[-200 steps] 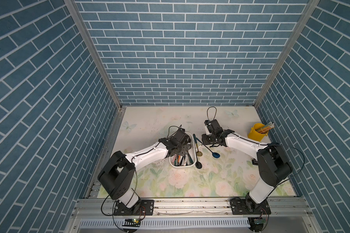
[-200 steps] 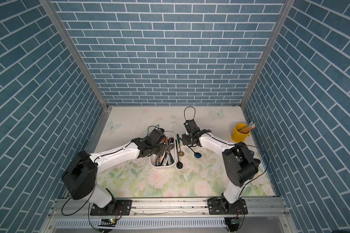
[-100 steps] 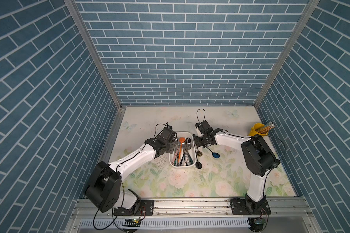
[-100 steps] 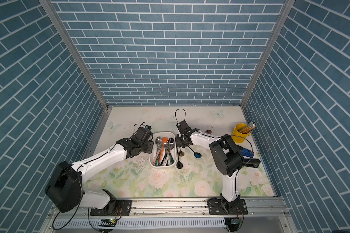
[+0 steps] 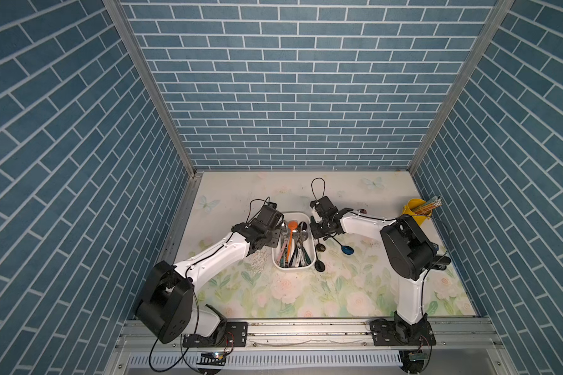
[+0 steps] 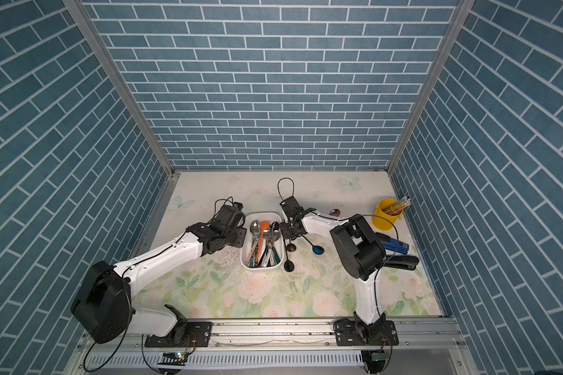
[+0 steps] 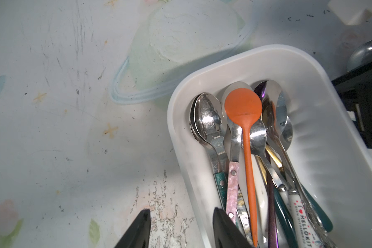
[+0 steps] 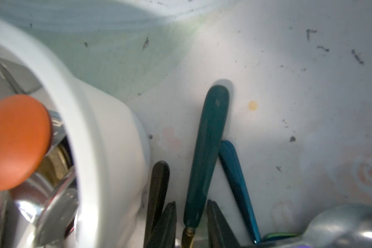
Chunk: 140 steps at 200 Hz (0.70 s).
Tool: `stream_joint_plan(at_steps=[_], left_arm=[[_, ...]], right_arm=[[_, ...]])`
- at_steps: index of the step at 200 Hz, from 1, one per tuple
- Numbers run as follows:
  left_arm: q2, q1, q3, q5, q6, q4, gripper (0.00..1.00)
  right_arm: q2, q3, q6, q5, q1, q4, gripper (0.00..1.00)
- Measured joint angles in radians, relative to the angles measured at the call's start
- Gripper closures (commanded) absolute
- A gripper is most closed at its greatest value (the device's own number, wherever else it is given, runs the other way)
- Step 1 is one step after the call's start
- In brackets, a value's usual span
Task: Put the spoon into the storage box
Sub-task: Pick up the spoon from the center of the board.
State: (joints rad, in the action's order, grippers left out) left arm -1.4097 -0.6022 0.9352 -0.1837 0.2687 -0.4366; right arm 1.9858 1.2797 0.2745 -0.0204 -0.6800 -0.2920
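Note:
The white storage box (image 5: 294,213) (image 6: 263,213) (image 7: 176,128) (image 8: 107,133) sits mid-table and holds several spoons, an orange one (image 7: 243,107) on top. Three more lie on the mat along its right side. My right gripper (image 5: 319,232) (image 6: 288,232) (image 8: 191,203) is low over them, its jaws close on either side of the teal-handled spoon (image 8: 208,139), with a thin gap on one side. That spoon lies flat between a black handle (image 8: 159,178) and a blue handle (image 8: 234,171). My left gripper (image 5: 273,242) (image 6: 239,242) (image 7: 182,211) stands open and empty, straddling the box's left wall.
A yellow cup of pencils (image 5: 416,211) (image 6: 387,216) stands at the back right. A blue stapler (image 6: 395,245) and a black tool (image 6: 400,259) lie behind the right arm. The black spoon's bowl (image 5: 320,266) and the blue spoon's bowl (image 5: 347,250) rest right of the box.
My left gripper has drawn back from over the box to its left wall. My right gripper has shifted toward the box's right side, and its jaws have narrowed around the teal handle.

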Motion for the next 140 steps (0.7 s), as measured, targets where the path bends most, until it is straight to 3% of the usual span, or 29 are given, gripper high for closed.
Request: stream_joint_plan(at_steps=[78, 140], left_arm=[[0.011, 0.001, -0.017, -0.003, -0.048, 0.003, 0.44], [0.123, 0.001, -0.084, 0.049, -0.239, 0.067, 0.42]], right_arm=[[0.002, 0.0, -0.027, 0.012, -0.008, 0.001, 0.9], [-0.038, 0.0, -0.095, -0.016, -0.006, -0.075, 0.94]])
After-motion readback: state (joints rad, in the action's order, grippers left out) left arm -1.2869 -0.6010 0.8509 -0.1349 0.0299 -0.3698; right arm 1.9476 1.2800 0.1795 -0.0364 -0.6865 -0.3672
